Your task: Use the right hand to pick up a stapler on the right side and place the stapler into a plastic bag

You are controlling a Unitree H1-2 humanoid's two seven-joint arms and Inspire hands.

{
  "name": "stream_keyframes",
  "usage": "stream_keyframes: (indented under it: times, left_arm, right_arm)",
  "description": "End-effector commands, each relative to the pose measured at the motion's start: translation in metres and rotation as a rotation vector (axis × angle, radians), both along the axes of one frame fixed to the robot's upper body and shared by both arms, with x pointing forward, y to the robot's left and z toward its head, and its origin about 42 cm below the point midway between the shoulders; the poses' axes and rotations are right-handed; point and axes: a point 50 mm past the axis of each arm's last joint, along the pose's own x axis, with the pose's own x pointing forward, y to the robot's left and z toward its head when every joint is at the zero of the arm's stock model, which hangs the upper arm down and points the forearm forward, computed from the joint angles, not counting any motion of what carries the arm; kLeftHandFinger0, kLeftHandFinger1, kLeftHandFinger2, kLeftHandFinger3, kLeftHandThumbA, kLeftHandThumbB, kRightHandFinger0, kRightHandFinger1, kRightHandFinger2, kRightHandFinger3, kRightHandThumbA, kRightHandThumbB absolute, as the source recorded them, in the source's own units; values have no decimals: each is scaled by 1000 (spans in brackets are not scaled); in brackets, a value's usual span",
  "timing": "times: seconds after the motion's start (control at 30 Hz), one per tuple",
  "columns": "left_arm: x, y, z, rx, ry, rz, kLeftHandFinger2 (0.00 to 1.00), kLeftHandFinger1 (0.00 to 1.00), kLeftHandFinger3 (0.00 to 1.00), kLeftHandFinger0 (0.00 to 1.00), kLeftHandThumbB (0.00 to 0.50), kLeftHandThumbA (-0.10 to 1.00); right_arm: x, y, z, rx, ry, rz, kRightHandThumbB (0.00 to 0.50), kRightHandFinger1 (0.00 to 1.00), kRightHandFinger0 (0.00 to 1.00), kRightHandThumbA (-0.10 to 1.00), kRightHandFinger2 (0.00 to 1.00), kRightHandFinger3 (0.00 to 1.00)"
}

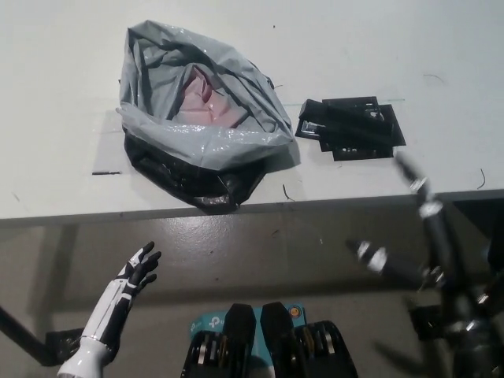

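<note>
Left hand (139,268): resting low at the left, below the front edge of the tabletop (409,47); fingers apart, holding nothing; takes no part in the work.
Right hand (438,244): raised at the right, reaching just past the tabletop's front edge and near its right end; badly blurred, but the fingers appear spread and nothing is seen in them.
Stapler (348,124): black, lying flat on the tabletop toward the right side, back from the front edge; well apart from the right hand, no contact.
Plastic bag (206,143): grey, crumpled, standing left of the stapler and close to the front edge; mouth open upward, something pink (206,96) inside.
Gap between stapler and bag: small; the two lie near each other but do not touch.
Done so far: nothing that can be confirmed; stapler not yet picked up.
Step in hand, as judged: the reach toward the stapler.
Left to do: bring the hand over the stapler, close on it, lift, carry left to the bag's mouth, release inside.
</note>
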Motion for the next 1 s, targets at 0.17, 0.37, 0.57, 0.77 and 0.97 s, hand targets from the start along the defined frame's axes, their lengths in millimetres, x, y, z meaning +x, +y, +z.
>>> stream_keyframes:
  times: [0.17, 0.37, 0.57, 0.77, 0.97]
  left_arm:
    - [5, 3, 15, 7, -87, -30, 1000, 1000, 1000, 1000, 255, 1000]
    - [4, 2, 15, 6, -79, -26, 1000, 1000, 1000, 1000, 265, 1000]
    - [5, 1, 16, 3, -87, -28, 1000, 1000, 1000, 1000, 266, 1000]
    - [5, 1, 17, 10, -79, -30, 1000, 1000, 1000, 1000, 266, 1000]
    - [5, 1, 17, 13, -81, -34, 1000, 1000, 1000, 1000, 269, 1000]
  right_arm:
    - [95, -21, 188, -212, -27, 113, 365, 1000, 1000, 1000, 1000, 1000]
    - [165, 3, 203, -421, 191, 131, 383, 1000, 1000, 981, 1000, 1000]
    - [218, 28, 190, -516, 345, 136, 388, 1000, 1000, 926, 1000, 1000]
    - [242, 44, 164, -595, 459, 101, 410, 1000, 1000, 924, 1000, 1000]
    - [253, 52, 132, -668, 555, 60, 443, 1000, 1000, 982, 1000, 1000]
